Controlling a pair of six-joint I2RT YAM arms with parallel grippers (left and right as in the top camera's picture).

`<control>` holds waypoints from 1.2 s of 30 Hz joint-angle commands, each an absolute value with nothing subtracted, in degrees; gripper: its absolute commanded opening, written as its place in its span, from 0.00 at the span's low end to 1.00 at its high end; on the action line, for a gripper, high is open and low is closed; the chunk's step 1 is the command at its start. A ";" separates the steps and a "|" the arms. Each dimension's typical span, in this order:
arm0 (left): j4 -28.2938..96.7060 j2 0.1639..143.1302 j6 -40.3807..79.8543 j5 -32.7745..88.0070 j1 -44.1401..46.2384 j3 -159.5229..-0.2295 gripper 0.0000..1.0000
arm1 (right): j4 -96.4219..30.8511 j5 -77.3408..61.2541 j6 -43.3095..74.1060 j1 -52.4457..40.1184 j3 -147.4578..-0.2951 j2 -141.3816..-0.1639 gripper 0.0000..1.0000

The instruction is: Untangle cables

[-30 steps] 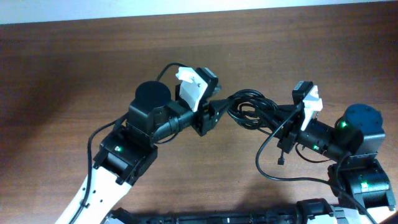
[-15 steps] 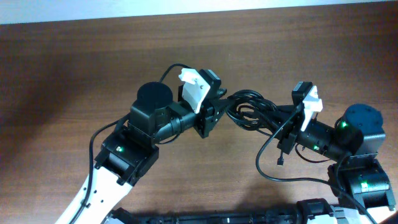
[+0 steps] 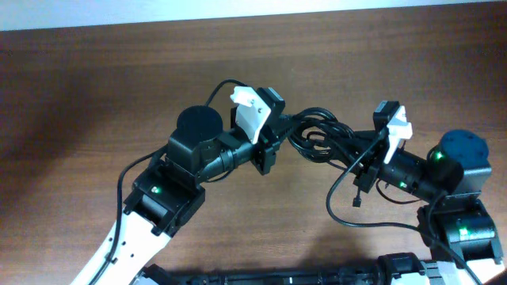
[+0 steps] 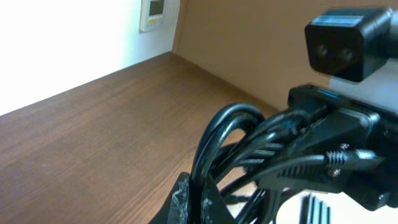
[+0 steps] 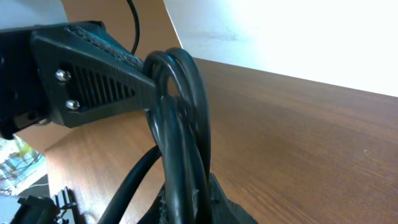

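Note:
The cables (image 3: 321, 138) are a knotted bundle of black cords held in the air between my two grippers over the brown table (image 3: 119, 71). My left gripper (image 3: 279, 136) is shut on the bundle's left side; its wrist view shows a cord loop (image 4: 214, 143) pinched between the fingertips (image 4: 200, 199). My right gripper (image 3: 366, 154) is shut on the bundle's right side, with several cords (image 5: 183, 124) clamped between its fingertips (image 5: 189, 202). One loose strand (image 3: 348, 214) with a small plug end (image 3: 358, 204) hangs below the right gripper.
The left arm (image 3: 170, 186) reaches in from the bottom left, the right arm (image 3: 444, 190) from the bottom right. A white wall (image 4: 62, 43) with a small wall panel (image 4: 153, 12) lies beyond the table's far edge.
The left gripper has moved slightly up and to the right with the bundle. The right gripper has barely shifted. The left has just closed on the cables; the right stays shut on them.

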State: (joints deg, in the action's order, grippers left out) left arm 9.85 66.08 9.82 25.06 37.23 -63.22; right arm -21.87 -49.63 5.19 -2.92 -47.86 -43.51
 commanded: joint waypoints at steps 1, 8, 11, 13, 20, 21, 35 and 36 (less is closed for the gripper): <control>4.51 66.04 20.45 25.74 37.98 -64.66 0.00 | -22.26 -52.90 4.75 -2.98 -48.82 -45.60 0.04; -2.66 65.76 24.84 25.71 37.28 -64.66 0.00 | -23.40 -52.88 3.11 -2.98 -48.82 -49.15 0.04; -3.01 65.28 24.80 25.67 35.33 -64.66 0.00 | -24.23 -52.90 1.76 -2.96 -48.82 -49.12 0.04; -3.01 64.88 24.80 25.65 33.28 -64.66 0.00 | -24.23 -52.90 1.74 -2.96 -48.82 -49.12 0.04; -1.02 64.10 22.48 25.71 24.95 -64.66 0.11 | -24.23 -52.93 1.76 -2.96 -48.82 -49.12 0.04; 0.14 64.10 21.61 25.74 24.32 -64.66 0.18 | -24.23 -52.93 1.76 -2.96 -48.82 -49.12 0.04; 13.02 64.16 5.98 45.91 23.90 -64.66 0.99 | -23.94 -53.69 1.83 -2.96 -48.84 -49.12 0.04; 13.34 64.16 5.21 46.96 23.90 -64.66 0.99 | -23.66 -54.08 1.85 -2.96 -48.84 -49.12 0.04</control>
